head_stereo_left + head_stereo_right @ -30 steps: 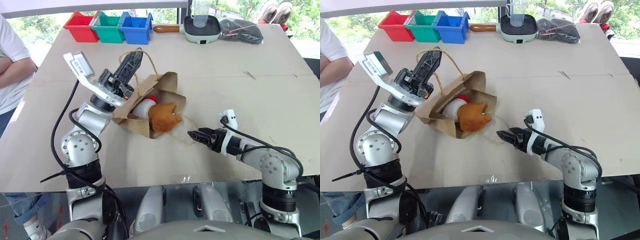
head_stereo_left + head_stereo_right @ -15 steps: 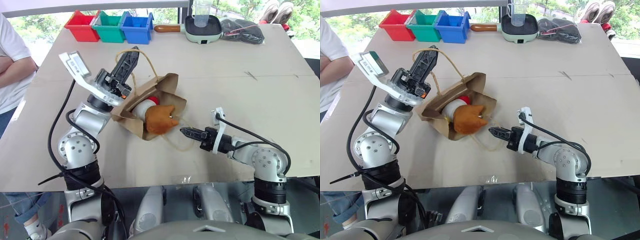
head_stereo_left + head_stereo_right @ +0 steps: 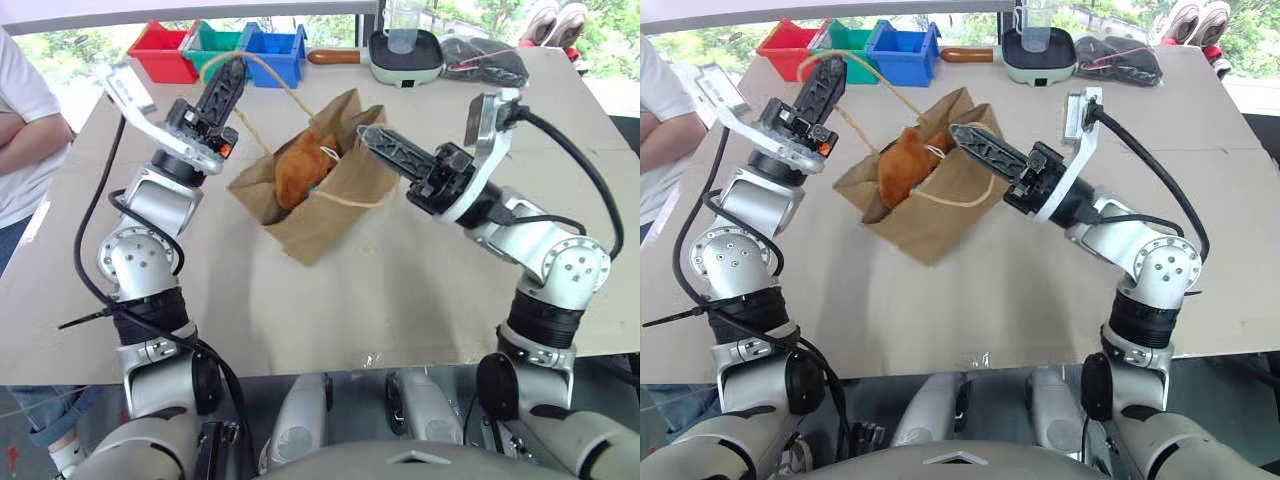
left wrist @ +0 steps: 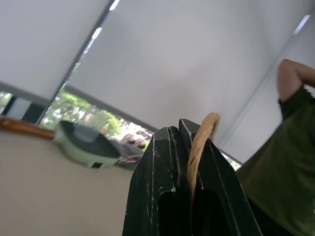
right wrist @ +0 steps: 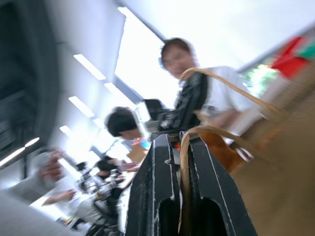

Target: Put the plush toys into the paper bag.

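Holding the paper bag (image 3: 330,195) up off the table (image 3: 560,150) by both cord handles right now, one per hand. Going left to right: a person in a white shirt (image 3: 20,110) stands at the table's left edge, then my left gripper (image 3: 226,78) is raised over the back-left area, fingers pinched tight on the far handle (image 3: 262,62). The left wrist view shows that tan cord squeezed between the two black fingers (image 4: 157,196). The bag hangs tilted between my arms, mouth open toward the far side, with the orange-brown plush toy (image 3: 300,165) sitting in it. I can't make out the white chicken one. My right gripper (image 3: 372,137) is just beside the bag's right rim, clamped shut on the near handle (image 3: 345,203), which loops down across the bag's front.

Room-wise, the right half of the table is bare except at the back, and so is the strip near me. The red bin (image 3: 163,45), green bin (image 3: 215,40), blue bin (image 3: 275,42) and a green pan (image 3: 403,55) line the back edge. No readable writing anywhere.

Versus a second ago: the bag was lying flat with the toys at its mouth, and my right hand was low and open on the tabletop. Now it's up and gripping.
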`<state>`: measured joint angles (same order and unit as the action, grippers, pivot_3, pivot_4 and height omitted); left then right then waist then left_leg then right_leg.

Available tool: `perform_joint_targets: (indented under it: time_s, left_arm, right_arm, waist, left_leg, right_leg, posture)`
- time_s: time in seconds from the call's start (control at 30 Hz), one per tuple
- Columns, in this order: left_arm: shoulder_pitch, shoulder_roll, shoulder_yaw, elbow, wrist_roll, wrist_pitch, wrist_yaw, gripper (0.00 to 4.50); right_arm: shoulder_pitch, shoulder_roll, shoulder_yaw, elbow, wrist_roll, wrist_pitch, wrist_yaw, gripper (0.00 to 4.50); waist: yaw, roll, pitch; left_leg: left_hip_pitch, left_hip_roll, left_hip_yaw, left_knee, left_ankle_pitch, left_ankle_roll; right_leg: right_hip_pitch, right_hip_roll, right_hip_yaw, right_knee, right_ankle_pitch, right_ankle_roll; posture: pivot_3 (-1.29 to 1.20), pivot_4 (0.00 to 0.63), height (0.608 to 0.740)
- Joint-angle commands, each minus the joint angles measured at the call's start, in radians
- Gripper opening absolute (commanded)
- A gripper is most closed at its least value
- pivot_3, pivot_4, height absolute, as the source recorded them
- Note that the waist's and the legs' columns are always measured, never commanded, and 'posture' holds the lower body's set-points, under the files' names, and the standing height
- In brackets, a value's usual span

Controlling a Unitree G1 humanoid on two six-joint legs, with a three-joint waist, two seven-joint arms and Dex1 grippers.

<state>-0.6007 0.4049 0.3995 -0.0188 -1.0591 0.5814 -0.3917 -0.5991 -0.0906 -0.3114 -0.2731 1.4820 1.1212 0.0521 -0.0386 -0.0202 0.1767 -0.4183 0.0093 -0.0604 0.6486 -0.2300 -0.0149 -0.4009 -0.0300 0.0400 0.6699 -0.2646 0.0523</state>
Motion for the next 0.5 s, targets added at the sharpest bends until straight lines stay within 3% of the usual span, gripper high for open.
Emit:
perform_joint_targets:
  time_s: [0.03, 0.1, 0.2, 0.37, 0.47, 0.5]
  left_arm:
    - [-0.031, 0.024, 0.004, 0.007, 0.032, -0.013, -0.018, 0.00]
    - [-0.053, 0.029, 0.007, 0.055, 0.055, -0.005, 0.008, 0.00]
    - [-0.096, 0.032, -0.006, 0.077, 0.058, 0.011, -0.015, 0.00]
    - [-0.121, 0.061, -0.043, 0.174, 0.151, -0.011, -0.083, 0.00]
    - [-0.117, 0.067, -0.063, 0.175, 0.152, 0.010, -0.169, 0.00]
    - [-0.099, 0.081, -0.095, 0.156, 0.179, -0.006, -0.236, 0.00]
  right_arm:
    - [-0.036, -0.045, 0.001, -0.057, 0.128, -0.064, -0.057, 0.05]
    - [-0.010, -0.124, 0.056, -0.068, 0.025, -0.031, -0.051, 0.05]
    - [-0.010, -0.136, 0.063, -0.083, 0.092, -0.084, -0.079, 0.05]
    - [0.001, -0.203, 0.102, -0.036, -0.042, -0.107, -0.060, 0.05]
    - [0.001, -0.232, 0.123, -0.049, -0.096, -0.128, -0.025, 0.05]
    - [-0.002, -0.241, 0.125, -0.050, -0.122, -0.143, -0.010, 0.28]
  waist:
    - [-0.002, 0.000, 0.000]
    - [-0.002, 0.000, 0.000]
    - [-0.002, 0.000, 0.000]
    - [-0.002, 0.000, 0.000]
    - [-0.002, 0.000, 0.000]
    - [-0.002, 0.000, 0.000]
  left_leg:
    - [0.000, 0.000, 0.001, 0.000, 0.000, 0.000]
    - [0.000, 0.000, 0.001, 0.000, 0.000, 0.000]
    - [0.001, 0.000, 0.000, 0.000, 0.000, 0.000]
    - [0.001, 0.000, 0.001, 0.000, 0.000, 0.000]
    - [0.001, 0.000, 0.001, 0.000, 0.000, 0.000]
    - [0.000, 0.000, 0.001, 0.000, 0.000, 0.000]
  right_leg:
    - [-0.001, 0.000, 0.001, 0.000, 0.000, 0.000]
    - [-0.001, 0.000, 0.001, 0.000, 0.000, 0.000]
    - [-0.001, 0.001, 0.000, 0.001, 0.000, 0.000]
    - [-0.001, 0.001, 0.001, 0.002, 0.000, 0.000]
    - [-0.001, 0.001, 0.001, 0.002, 0.000, 0.000]
    - [-0.001, 0.001, 0.001, 0.002, 0.000, 0.000]
  posture:
    - [0.00, 0.150, 0.740]
    - [0.00, 0.150, 0.740]
    - [0.00, 0.150, 0.740]
    - [0.00, 0.150, 0.740]
    - [0.00, 0.150, 0.740]
    - [0.00, 0.150, 0.740]
